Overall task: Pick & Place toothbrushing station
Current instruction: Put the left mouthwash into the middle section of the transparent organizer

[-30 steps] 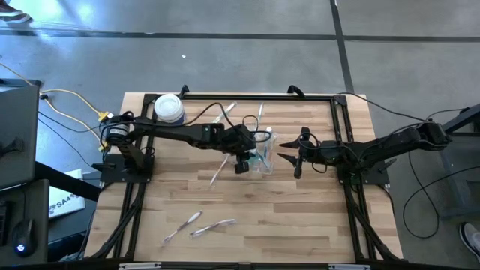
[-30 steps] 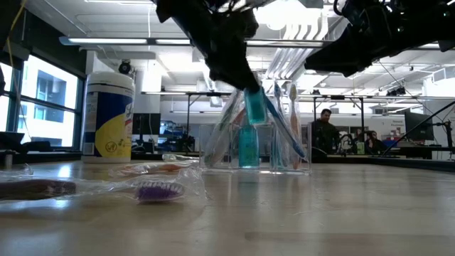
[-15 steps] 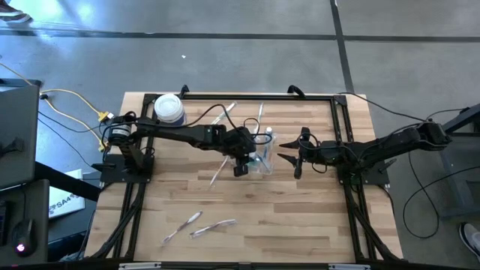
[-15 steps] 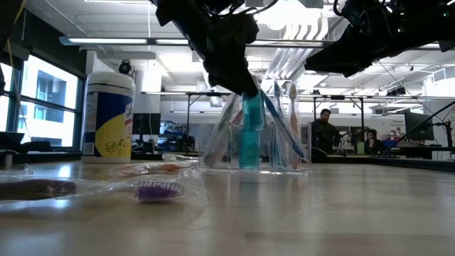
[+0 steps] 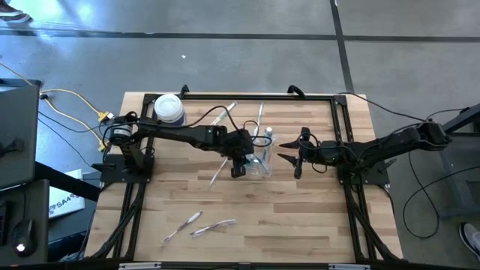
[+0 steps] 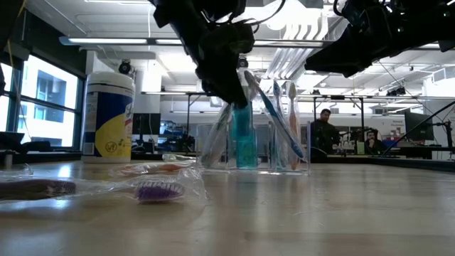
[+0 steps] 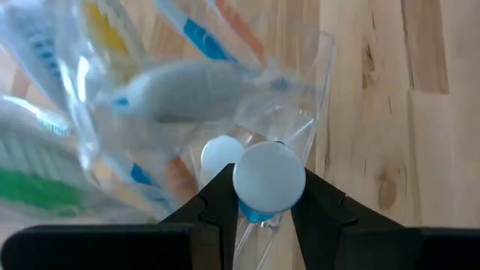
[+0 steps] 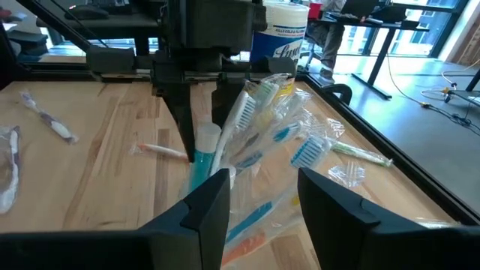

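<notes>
The left gripper (image 7: 259, 217) pinches a teal tube with a white round cap (image 7: 268, 178), upright in the clear boxy plastic toothbrushing station (image 6: 256, 146). That holder stands upright at mid-table, wrapped toothbrushes (image 8: 259, 124) leaning from its top; its long axis cannot be told. Just beside it, the right gripper (image 8: 259, 195) hovers, fingers spread, holding nothing.

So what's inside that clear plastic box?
The holder has wrapped toothbrushes and a teal tube that the left tool grips. Its bottom is not hidden by the wrappers.
</notes>
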Controlling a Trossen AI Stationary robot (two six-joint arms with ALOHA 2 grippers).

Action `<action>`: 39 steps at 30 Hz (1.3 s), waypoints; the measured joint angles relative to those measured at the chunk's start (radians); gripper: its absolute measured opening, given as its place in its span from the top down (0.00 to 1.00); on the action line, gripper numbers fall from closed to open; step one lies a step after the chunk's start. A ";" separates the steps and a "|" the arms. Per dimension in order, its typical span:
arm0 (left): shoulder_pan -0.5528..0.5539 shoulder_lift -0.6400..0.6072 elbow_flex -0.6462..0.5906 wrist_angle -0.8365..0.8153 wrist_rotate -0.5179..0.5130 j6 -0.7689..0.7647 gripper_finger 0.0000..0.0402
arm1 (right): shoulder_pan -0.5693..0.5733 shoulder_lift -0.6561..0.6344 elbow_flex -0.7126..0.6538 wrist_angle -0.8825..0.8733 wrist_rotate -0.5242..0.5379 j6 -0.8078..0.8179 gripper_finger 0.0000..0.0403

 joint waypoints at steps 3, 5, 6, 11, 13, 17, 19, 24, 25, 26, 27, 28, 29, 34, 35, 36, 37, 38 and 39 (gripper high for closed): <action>0.000 0.013 0.003 0.015 0.000 -0.003 0.77 | 0.000 0.000 0.000 0.000 0.000 0.000 0.63; 0.000 0.018 0.002 0.016 0.003 -0.018 0.77 | 0.000 0.000 0.000 0.000 -0.001 0.000 0.63; 0.000 0.016 0.003 0.007 0.003 -0.024 0.77 | 0.000 0.000 0.000 0.000 0.000 0.000 0.63; 0.000 0.021 0.002 0.007 0.006 -0.026 0.77 | 0.000 0.000 0.000 -0.002 0.000 0.000 0.63; 0.000 0.021 0.002 0.004 0.005 -0.026 0.77 | 0.000 0.000 0.000 -0.005 0.000 0.000 0.63; 0.000 0.021 0.002 -0.010 0.006 0.012 0.77 | 0.000 0.000 0.000 -0.005 0.000 0.000 0.63; 0.000 0.021 0.002 -0.011 0.006 0.021 0.77 | 0.000 0.000 0.000 -0.005 0.000 0.000 0.63; 0.000 0.021 0.002 -0.014 0.007 0.027 0.72 | 0.000 0.000 0.000 -0.004 0.000 0.001 0.63; 0.000 0.021 0.002 -0.015 0.007 0.027 0.71 | 0.000 0.000 0.000 -0.004 0.000 0.001 0.63; 0.000 0.021 0.002 -0.016 0.008 0.027 0.69 | 0.000 0.000 0.000 -0.005 0.000 0.001 0.63; 0.000 0.022 0.002 -0.017 0.008 0.027 0.69 | 0.000 0.000 0.000 -0.004 0.000 0.001 0.63; 0.000 0.022 0.002 -0.017 0.009 0.027 0.68 | 0.000 0.000 0.000 -0.004 0.000 0.001 0.63; 0.000 0.022 0.002 -0.018 0.009 0.027 0.68 | 0.000 0.000 0.000 -0.005 0.000 0.001 0.63; 0.000 0.023 0.001 -0.016 0.008 0.027 0.67 | 0.000 0.000 0.000 -0.007 0.000 0.001 0.63; 0.000 0.023 0.001 -0.015 0.008 0.027 0.67 | 0.000 0.000 0.000 -0.009 0.000 0.000 0.63; 0.000 0.028 0.001 -0.012 0.008 0.027 0.67 | 0.000 0.000 0.000 -0.011 0.000 0.001 0.63; 0.000 0.033 0.001 -0.004 0.008 0.027 0.67 | 0.000 0.000 0.000 -0.014 0.000 0.000 0.63; 0.000 0.037 -0.001 -0.007 0.008 0.027 0.67 | 0.000 0.000 0.000 -0.015 0.000 0.000 0.63; 0.000 0.040 -0.004 -0.018 0.007 0.027 0.67 | 0.000 0.000 0.000 -0.015 0.000 0.000 0.63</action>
